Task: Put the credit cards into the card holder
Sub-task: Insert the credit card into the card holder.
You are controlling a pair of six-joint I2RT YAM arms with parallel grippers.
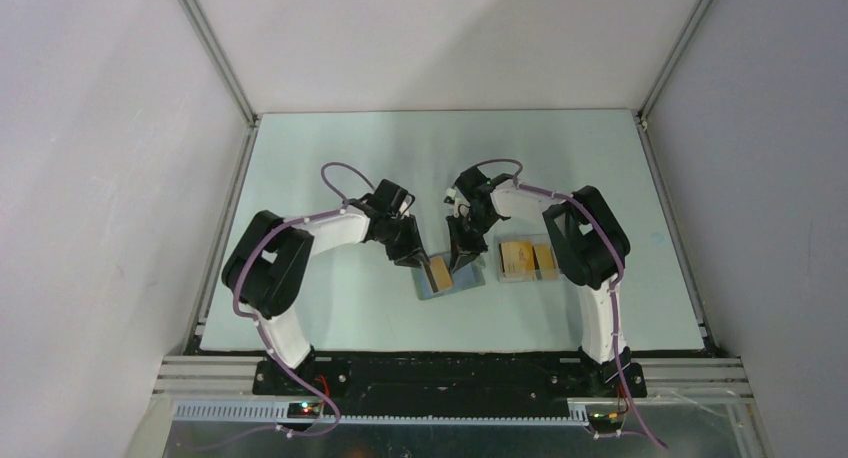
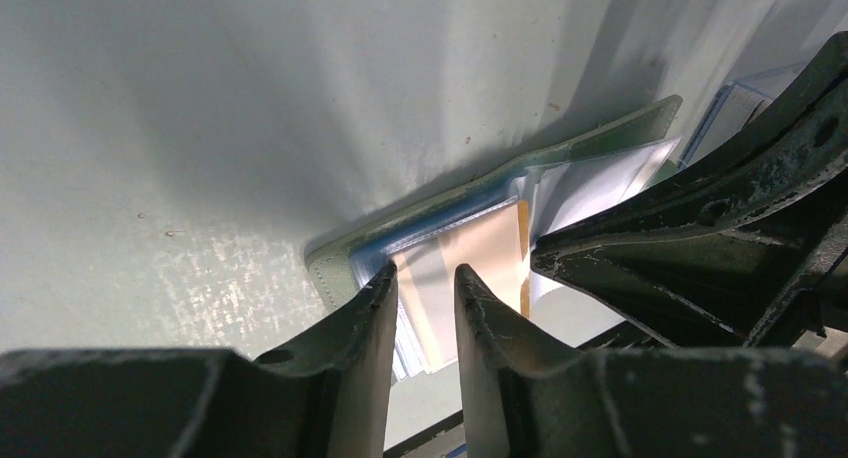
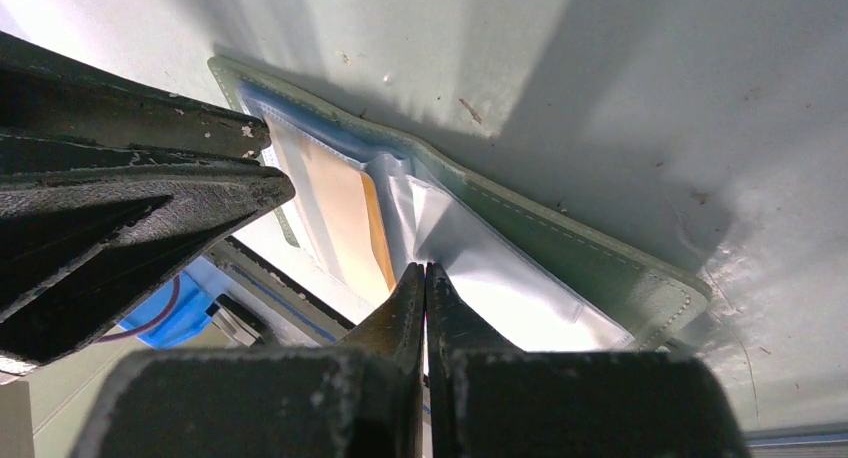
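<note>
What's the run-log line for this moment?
left gripper: slightly open over orange card | right gripper: shut, on open card holder | card: lying on holder

- The surface (image 1: 330,168) is a pale green sheet that fills the middle of the overhead frame. Up close it shows small specks and scuffs.
- The card holder (image 1: 452,281) lies opened flat just below centre, with its bluish inside facing up and a grey-green rim around it.
- Just to its right, apart from it, sits a clear tray (image 1: 500,262) with orange-gold credit cards (image 1: 517,259) lying in it.
</note>
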